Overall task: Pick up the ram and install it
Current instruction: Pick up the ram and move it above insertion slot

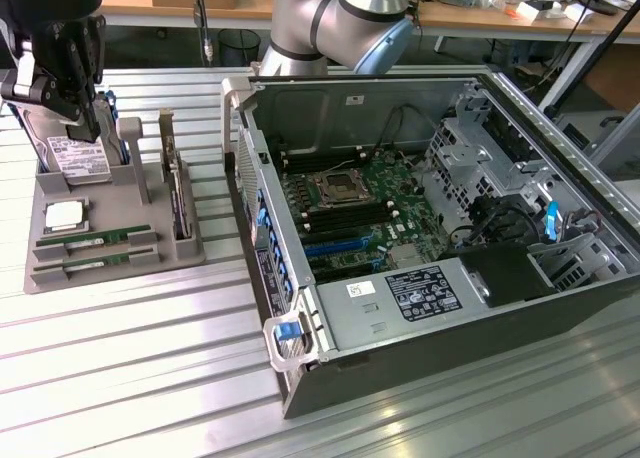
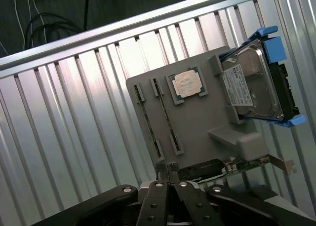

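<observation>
The gripper (image 1: 80, 118) hangs over the near end of a gray holder (image 1: 140, 193) that sits on the ribbed metal counter (image 1: 130, 378) towards the exterior view's left. In the wrist view the gripper (image 2: 167, 169) shows its jaws drawn together with nothing between them. The ram (image 1: 95, 238) stands on its long edge in a slot at the near end of the holder, a narrow green stick with a white label. A second ram stick (image 1: 97, 261) stands in the neighbouring slot just beside it, and both are untouched. From the wrist view the two sticks appear edge-on as thin dark lines, the ram (image 2: 165, 117) and the second ram stick (image 2: 148, 122), running side by side along the holder (image 2: 207, 122). A square silver processor chip (image 1: 65, 215) lies flat in a recess next to the sticks. Beyond it a hard drive (image 1: 80, 158) with a white label leans in its blue bracket. An expansion card (image 1: 178, 193) stands upright along the holder's side nearest the computer case (image 1: 400, 378). The case lies open on the counter to the exterior view's right, its green motherboard (image 1: 360, 208) exposed, well apart from the ram.
</observation>
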Robot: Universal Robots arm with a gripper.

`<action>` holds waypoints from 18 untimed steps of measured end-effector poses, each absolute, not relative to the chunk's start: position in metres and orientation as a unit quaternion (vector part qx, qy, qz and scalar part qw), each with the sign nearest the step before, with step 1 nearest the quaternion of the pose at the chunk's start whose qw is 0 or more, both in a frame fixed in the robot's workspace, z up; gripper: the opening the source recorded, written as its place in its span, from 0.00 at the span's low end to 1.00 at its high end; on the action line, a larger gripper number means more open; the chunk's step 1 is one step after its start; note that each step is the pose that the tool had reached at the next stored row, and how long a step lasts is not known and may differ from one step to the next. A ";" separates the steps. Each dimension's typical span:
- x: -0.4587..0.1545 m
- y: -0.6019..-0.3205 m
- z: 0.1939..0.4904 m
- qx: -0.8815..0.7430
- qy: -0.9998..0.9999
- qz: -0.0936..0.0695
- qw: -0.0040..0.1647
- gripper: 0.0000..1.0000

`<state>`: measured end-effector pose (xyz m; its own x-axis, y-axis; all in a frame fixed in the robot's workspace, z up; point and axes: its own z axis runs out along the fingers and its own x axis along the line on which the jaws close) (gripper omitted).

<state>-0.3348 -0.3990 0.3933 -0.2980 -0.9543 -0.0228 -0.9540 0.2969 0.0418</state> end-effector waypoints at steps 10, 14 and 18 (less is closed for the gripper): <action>-0.335 -0.399 0.393 0.636 -0.771 -0.023 0.005 0.10; -0.335 -0.399 0.393 0.650 -0.760 -0.023 0.005 0.10; -0.335 -0.399 0.393 0.666 -0.745 -0.023 0.005 0.10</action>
